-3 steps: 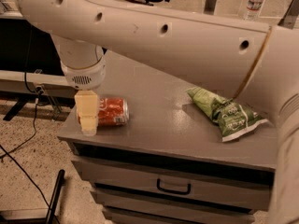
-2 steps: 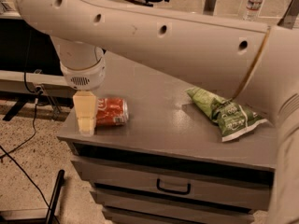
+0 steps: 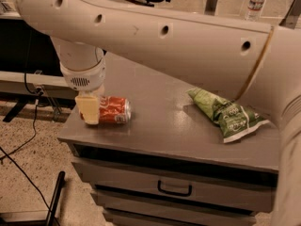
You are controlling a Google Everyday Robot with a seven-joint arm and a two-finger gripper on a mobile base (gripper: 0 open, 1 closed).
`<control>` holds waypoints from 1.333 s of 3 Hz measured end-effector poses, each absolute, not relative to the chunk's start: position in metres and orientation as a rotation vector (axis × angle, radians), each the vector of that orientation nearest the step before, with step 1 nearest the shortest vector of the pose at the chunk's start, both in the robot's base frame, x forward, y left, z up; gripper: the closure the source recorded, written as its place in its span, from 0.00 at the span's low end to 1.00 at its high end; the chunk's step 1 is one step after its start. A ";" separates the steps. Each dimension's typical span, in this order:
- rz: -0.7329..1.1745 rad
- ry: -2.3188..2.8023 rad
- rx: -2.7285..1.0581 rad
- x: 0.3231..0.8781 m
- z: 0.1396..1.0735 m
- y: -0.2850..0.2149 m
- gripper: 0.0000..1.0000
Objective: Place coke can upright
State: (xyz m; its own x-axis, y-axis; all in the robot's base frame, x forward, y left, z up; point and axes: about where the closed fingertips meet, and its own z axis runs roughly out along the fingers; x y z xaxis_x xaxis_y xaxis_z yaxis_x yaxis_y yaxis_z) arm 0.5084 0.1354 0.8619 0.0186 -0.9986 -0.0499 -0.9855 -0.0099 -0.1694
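Can (image 3: 109, 110) is on its side, not upright. It lies on the cabinet top (image 3: 160, 126) near the front-left corner, long axis roughly along the front edge. Red body with white script faces the camera, silver rim at the right end.

Gripper (image 3: 89, 112) is right at the can's left end, pointing straight down and low over the cabinet top. Its pale yellow part covers that end from the camera side, so the left rim is hidden. It looks in contact with the can or just in front of it; can't tell which. Can't tell either whether the gripper is wide, narrow or clamped on the can, since the far side is hidden behind the can.

Wrist (image 3: 83, 72) sits directly above the gripper, white with a vented ring. From there the arm (image 3: 188, 36) runs up and off to the gripper's right, crossing the whole top of the view.

Bag (image 3: 228, 114), green and white, lies flat well to the right of the gripper, on the same top and well apart from the can.

Drawer handle (image 3: 174, 189) is below and right of the gripper, on the cabinet front.

Bottle (image 3: 256, 3) stands far up-right, in the background behind the arm.

Floor (image 3: 23, 192) is speckled, below-left of the gripper.
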 end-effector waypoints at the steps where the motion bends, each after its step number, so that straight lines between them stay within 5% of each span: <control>1: -0.125 2.090 -2.121 0.509 0.862 0.136 0.63; 2: -0.126 2.087 -2.118 0.509 0.863 0.136 0.87; 3: -0.144 2.042 -2.100 0.507 0.893 0.137 1.00; 4: -0.074 1.899 -2.031 0.492 0.952 0.135 1.00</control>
State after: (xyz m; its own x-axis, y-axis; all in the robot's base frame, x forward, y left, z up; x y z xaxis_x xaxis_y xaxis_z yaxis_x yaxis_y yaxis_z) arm 0.4924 0.1350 0.9525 0.0966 -0.9744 -0.2030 -0.9556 -0.0337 -0.2927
